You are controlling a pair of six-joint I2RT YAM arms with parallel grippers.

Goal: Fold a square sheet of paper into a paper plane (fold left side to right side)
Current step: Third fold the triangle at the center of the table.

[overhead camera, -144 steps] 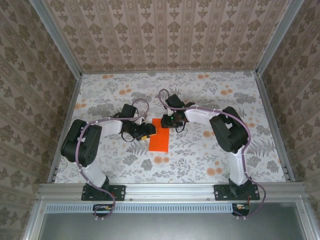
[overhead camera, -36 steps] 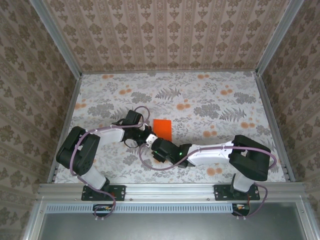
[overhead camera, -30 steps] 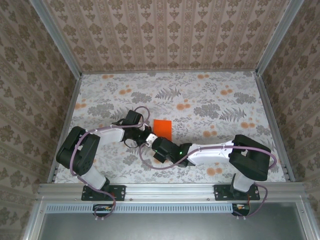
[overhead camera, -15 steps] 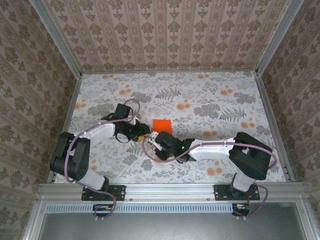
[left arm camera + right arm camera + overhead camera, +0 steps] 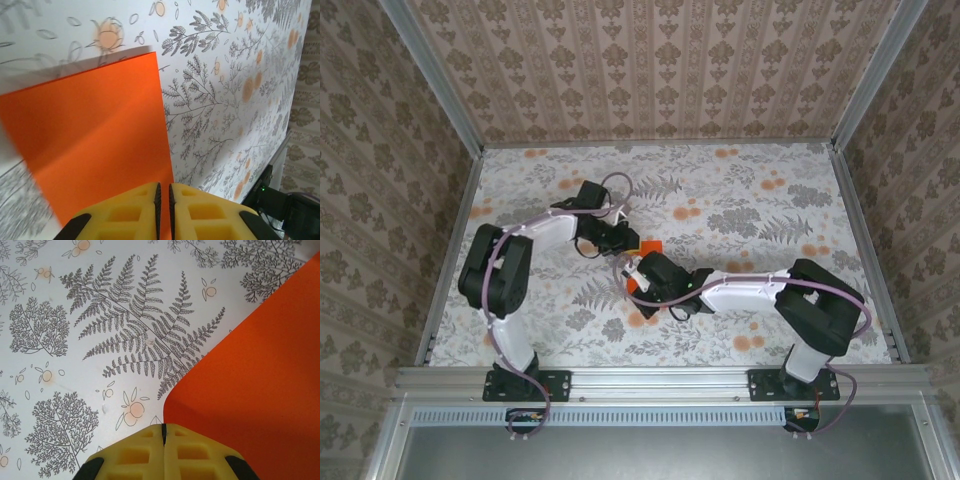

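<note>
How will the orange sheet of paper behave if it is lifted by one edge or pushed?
The orange sheet of paper looks thin, and its edge curves in the right wrist view, so it would probably flop. Its raised edge casts a shadow on the flowered table cover, so it seems light. Pushed, it may buckle rather than slide.

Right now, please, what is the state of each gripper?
Left gripper: slightly open and closing, not yet pinching the thin bright orange paper sheet.
Right gripper: closed, apparently pinching the same sheet at its curled edge.
</note>
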